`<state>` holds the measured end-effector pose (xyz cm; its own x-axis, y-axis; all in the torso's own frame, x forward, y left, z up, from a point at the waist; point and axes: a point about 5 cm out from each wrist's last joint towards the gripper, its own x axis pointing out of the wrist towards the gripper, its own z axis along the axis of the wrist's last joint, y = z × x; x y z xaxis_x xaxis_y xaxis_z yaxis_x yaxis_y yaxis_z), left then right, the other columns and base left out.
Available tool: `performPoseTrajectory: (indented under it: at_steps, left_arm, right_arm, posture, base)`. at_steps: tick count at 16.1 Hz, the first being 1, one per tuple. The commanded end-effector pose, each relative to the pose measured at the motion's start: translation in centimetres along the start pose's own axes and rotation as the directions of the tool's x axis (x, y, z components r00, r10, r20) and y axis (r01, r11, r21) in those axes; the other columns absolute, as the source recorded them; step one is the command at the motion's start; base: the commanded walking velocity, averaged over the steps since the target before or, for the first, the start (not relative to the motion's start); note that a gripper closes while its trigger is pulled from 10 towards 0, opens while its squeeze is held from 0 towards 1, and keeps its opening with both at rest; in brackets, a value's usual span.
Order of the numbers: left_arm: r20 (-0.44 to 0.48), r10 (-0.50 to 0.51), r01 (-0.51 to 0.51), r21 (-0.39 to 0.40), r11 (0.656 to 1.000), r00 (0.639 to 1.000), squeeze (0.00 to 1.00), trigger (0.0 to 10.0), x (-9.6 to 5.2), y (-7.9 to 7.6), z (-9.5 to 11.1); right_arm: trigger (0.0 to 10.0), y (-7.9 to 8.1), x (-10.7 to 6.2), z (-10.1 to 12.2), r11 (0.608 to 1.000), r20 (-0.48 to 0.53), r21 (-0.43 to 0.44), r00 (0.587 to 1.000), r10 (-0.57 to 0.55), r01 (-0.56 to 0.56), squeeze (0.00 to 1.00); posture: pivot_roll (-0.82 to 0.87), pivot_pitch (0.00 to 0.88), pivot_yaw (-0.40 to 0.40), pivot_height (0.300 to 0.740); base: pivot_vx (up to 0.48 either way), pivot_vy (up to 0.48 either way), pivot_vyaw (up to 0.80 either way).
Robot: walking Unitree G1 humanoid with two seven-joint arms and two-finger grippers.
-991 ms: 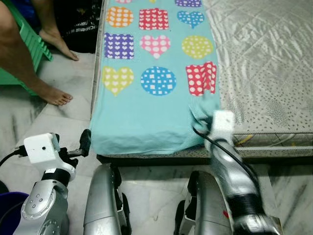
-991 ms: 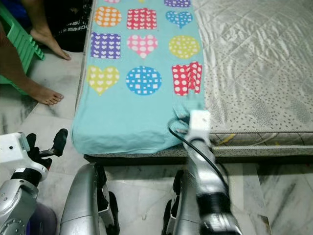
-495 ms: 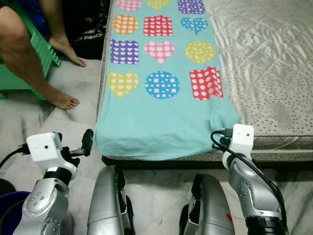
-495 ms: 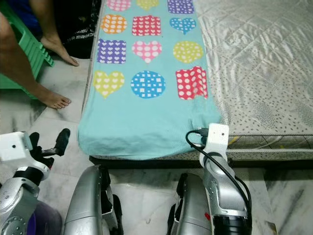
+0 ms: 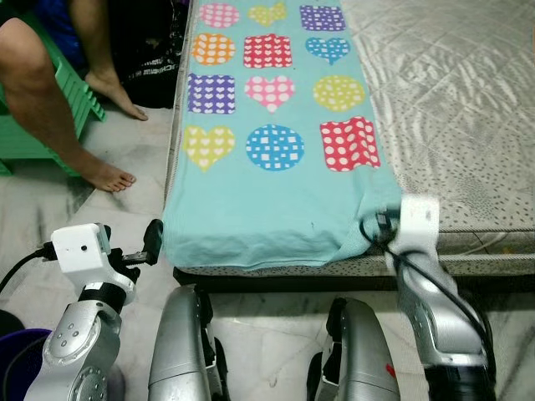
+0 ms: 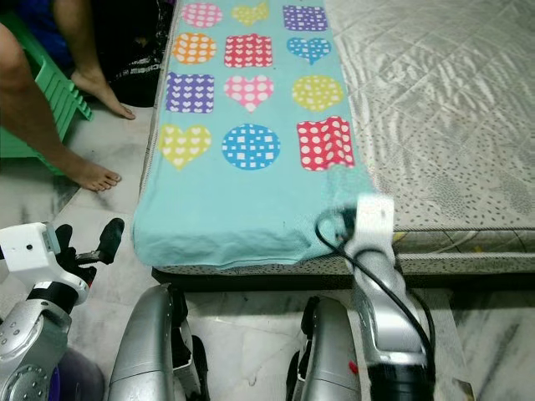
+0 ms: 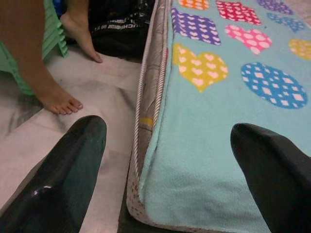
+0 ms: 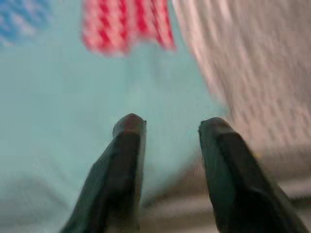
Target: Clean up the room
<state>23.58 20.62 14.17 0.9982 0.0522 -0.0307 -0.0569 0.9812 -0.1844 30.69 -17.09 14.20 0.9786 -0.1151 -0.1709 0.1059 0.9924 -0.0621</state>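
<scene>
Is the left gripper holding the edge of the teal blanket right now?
No, the left gripper is open, its fingers spread apart with the teal blanket lying untouched beyond them.

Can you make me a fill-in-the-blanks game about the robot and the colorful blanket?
1. The blanket lies on the ____.
2. The fingers of the left hand are spread wide ____.
3. The red spotted patch is nearest the robot's ____ hand.
4. A person's bare ____ rests on the floor.

Missing words: mattress; open; right; foot

Two silver arms carry white camera boxes (image 5: 77, 248), black cables (image 6: 368, 276) and black fingers (image 7: 68, 179).
</scene>
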Motion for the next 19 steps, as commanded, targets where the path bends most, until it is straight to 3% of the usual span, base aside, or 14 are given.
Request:
performPoseTrajectory:
  at_steps: [1, 2, 4, 5, 6, 9, 10, 13, 19]
  left_arm:
    - [0.0, 0.026, -0.026, 0.01, 1.0, 1.0, 0.0, 10.0, -0.1, 0.6, -0.2]
    - [0.001, 0.029, -0.029, 0.011, 1.0, 1.0, 0.0, 10.0, 0.0, 0.6, -0.1]
    - [0.003, 0.026, -0.026, 0.011, 1.0, 1.0, 0.0, 10.0, 0.5, 0.4, -0.1]
    - [0.005, 0.022, -0.022, 0.01, 1.0, 1.0, 0.0, 10.0, 0.8, 0.3, -0.1]
    - [0.009, 0.016, -0.016, 0.009, 1.0, 1.0, 0.0, 10.0, 1.1, 0.1, 0.0]
    - [0.016, -0.005, 0.005, 0.001, 1.0, 1.0, 0.0, 10.0, 1.4, -0.6, 0.3]
    - [0.013, -0.011, 0.011, 0.0, 1.0, 1.0, 0.0, 10.0, 1.2, -0.8, 0.2]
    - [-0.005, 0.0, 0.0, 0.004, 1.0, 1.0, 0.0, 10.0, 0.2, -0.5, 0.0]
    - [-0.04, 0.025, -0.025, 0.002, 1.0, 0.999, 0.0, 10.0, -2.0, -0.3, -0.4]
  right_arm:
    - [10.0, 1.4, -0.4, 0.0, 0.994, 0.015, 0.059, 0.996, 0.088, -0.089, 1.0]
    - [10.0, 1.9, -0.6, -0.2, 0.987, 0.007, 0.107, 0.993, 0.115, -0.116, 1.0]
    - [10.0, 2.1, -0.6, -1.1, 0.995, -0.002, 0.07, 0.997, 0.073, -0.073, 1.0]
    - [10.0, 2.2, -0.5, -1.6, 0.998, -0.009, 0.051, 0.999, 0.049, -0.048, 0.53]
    - [10.0, 2.8, -0.3, -2.0, 0.998, -0.018, 0.054, 0.999, 0.038, -0.037, 0.0]
    - [10.0, 5.2, 0.7, -2.7, 0.999, -0.03, 0.039, 0.999, 0.022, -0.021, 0.0]
    - [10.0, 6.7, 1.3, -3.0, 0.999, -0.041, 0.039, 0.999, 0.027, -0.026, 0.0]
    - [10.0, 9.0, 2.3, -2.7, 0.998, -0.02, 0.03, 0.998, 0.057, -0.056, 0.0]
    - [10.0, 8.3, 3.8, -2.9, 1.0, 0.008, -0.026, 1.0, -0.014, 0.014, 0.0]
  posture:
    - [0.06, 0.197, -0.015, 0.556]
    - [0.06, 0.196, -0.014, 0.556]
    - [0.06, 0.195, -0.007, 0.556]
    - [0.06, 0.196, -0.003, 0.556]
    - [0.06, 0.203, 0.004, 0.556]
    - [0.08, 0.215, 0.011, 0.556]
    - [0.09, 0.221, 0.009, 0.556]
    - [0.11, 0.245, -0.001, 0.556]
    - [0.14, 0.293, -0.025, 0.556]
  base:
    - [0.0, 0.0, 0.0]
    - [0.0, 0.0, 0.0]
    - [0.0, 0.0, 0.0]
    - [0.0, 0.0, 0.0]
    - [0.0, 0.0, 0.0]
    - [0.0, 0.0, 0.0]
    - [0.0, 0.0, 0.0]
    - [0.0, 0.0, 0.0]
    - [0.0, 0.0, 0.0]
